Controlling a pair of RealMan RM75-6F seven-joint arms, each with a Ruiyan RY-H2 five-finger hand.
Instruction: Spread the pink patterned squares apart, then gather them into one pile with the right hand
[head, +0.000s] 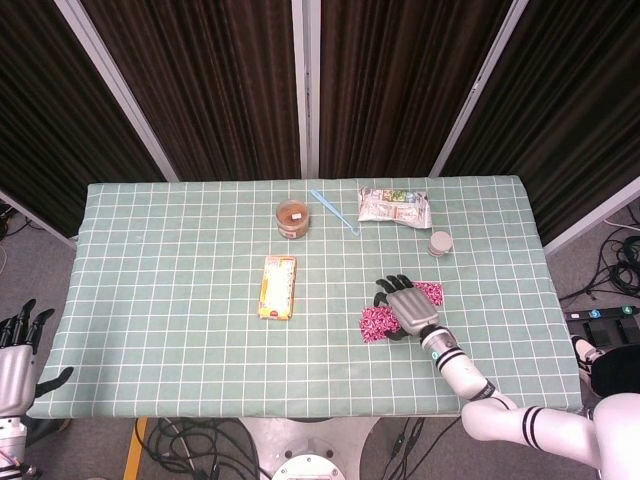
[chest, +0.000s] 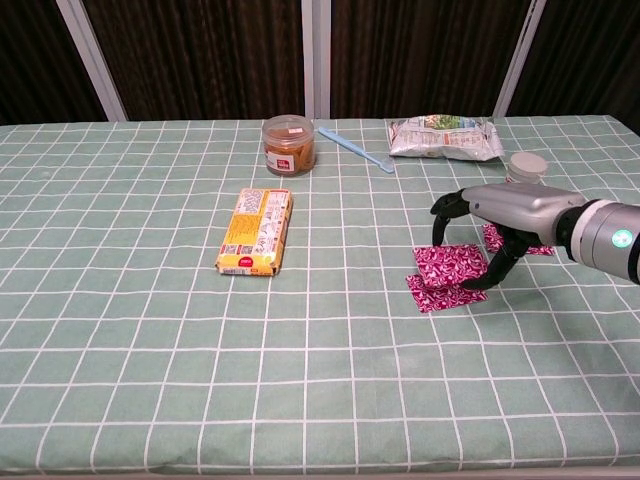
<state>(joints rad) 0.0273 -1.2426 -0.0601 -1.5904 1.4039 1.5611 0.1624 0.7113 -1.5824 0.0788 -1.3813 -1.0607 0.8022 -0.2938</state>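
Two pink patterned squares overlap right of the table's centre, one held just above the lower square; in the head view they read as one patch. My right hand arches over them, its fingers and thumb holding the upper square. A third pink square lies just behind the hand, partly hidden by it, and shows in the head view beside the right hand. My left hand hangs off the table's near left corner, fingers apart, holding nothing.
A yellow snack pack lies mid-table. At the back stand an orange jar, a blue spoon, a snack bag and a small white-lidded pot close behind my right forearm.
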